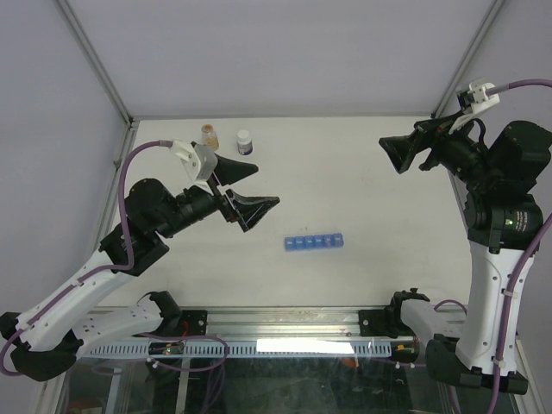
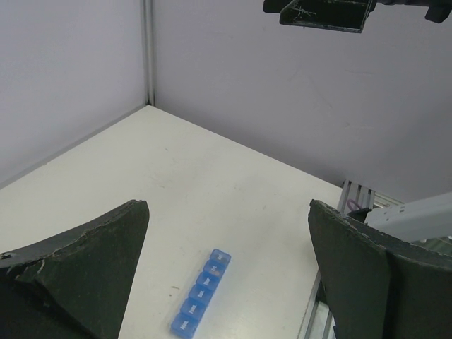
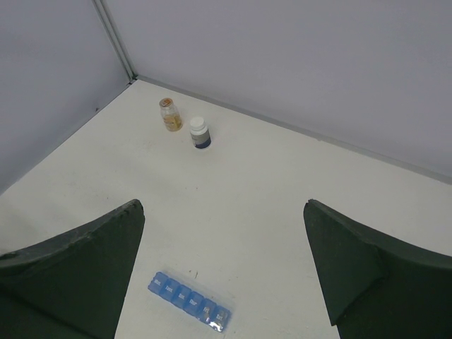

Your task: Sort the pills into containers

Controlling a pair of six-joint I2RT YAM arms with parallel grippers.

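The containers (image 1: 313, 242), a short strip of joined blue compartments, lie flat near the middle of the table (image 1: 388, 285), their lids apparently down. The strip looks light, stiff and smooth, so it would likely slide if pushed; pinching it across its narrow sides seems the safest hold. No loose pills show. An amber bottle (image 1: 210, 134) and a white bottle (image 1: 245, 142) stand just beside each other at the far left edge. The left gripper (image 1: 250, 190) hovers between bottles and strip, jaws wide apart, holding nothing. The right gripper (image 1: 401, 153) hangs high at the right, also spread and empty.
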